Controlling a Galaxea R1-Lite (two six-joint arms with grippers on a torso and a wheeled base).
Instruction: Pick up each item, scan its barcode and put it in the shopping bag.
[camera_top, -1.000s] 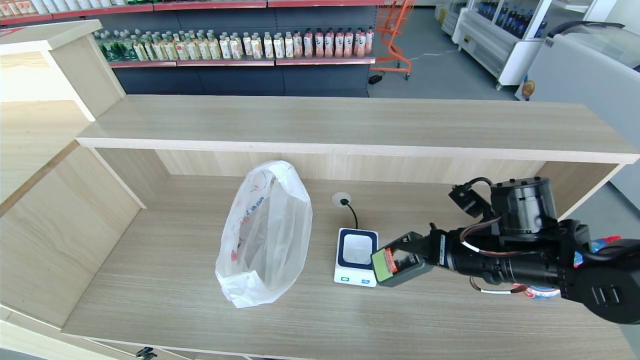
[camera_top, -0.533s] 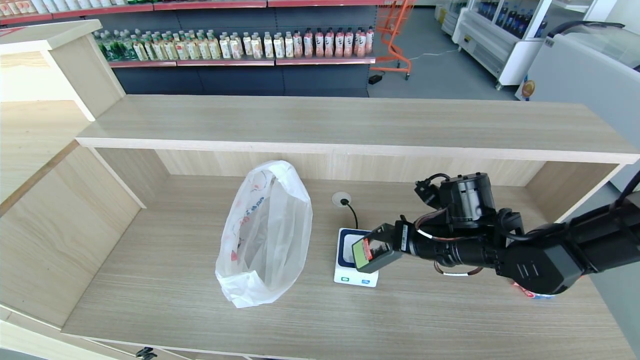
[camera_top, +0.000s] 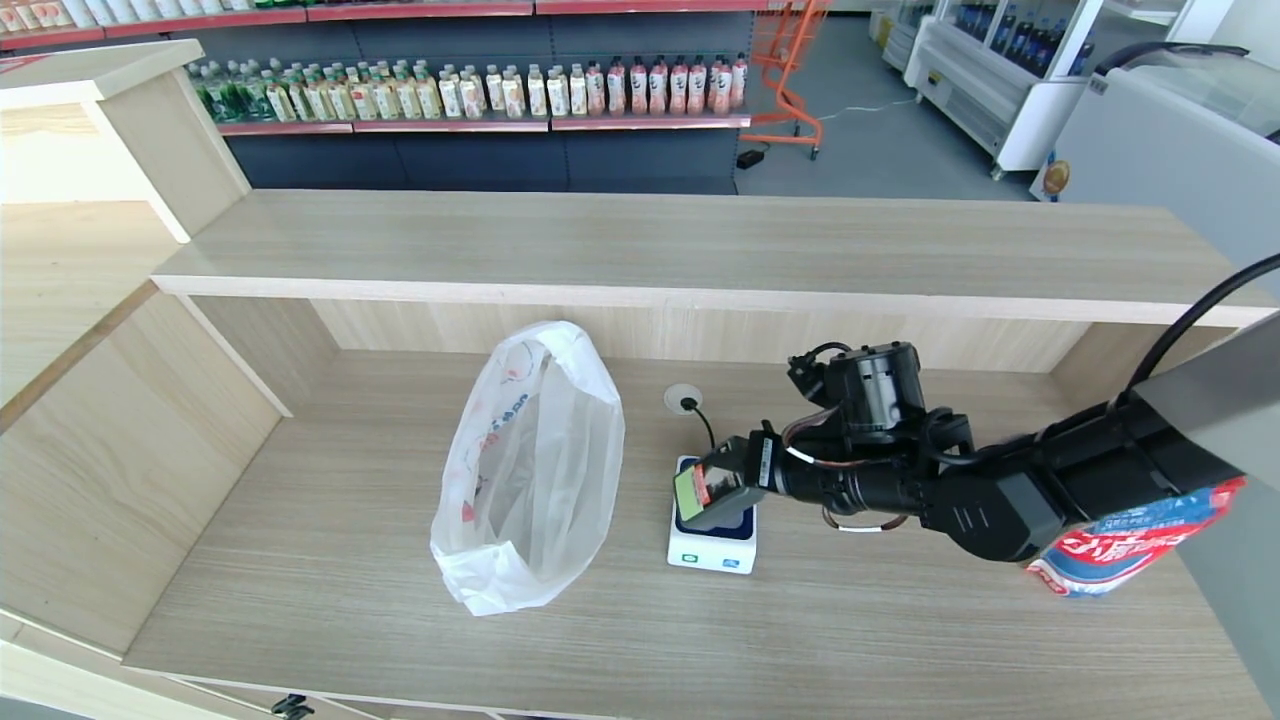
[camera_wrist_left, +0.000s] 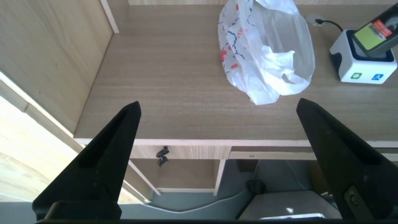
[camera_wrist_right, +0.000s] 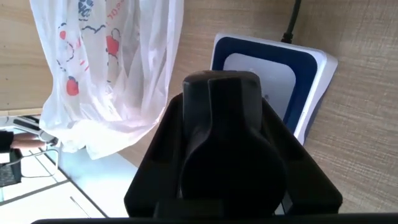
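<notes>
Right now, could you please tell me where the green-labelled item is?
In the head view, the green-labelled item sits in the right end effector over the scanner, just right of the shopping bag.

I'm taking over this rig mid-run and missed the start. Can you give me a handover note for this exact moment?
Right gripper: shut on the small green-and-red box, held just above the scanner.
Left gripper: open, empty, off the near edge of the counter.
Shopping bag: lying left of the scanner, mouth open, nothing visible inside.
Done: box picked up and brought to the scanner.
Left: confirm the scan, bag the box, then handle the blue-and-red packet at the counter's right end.
</notes>
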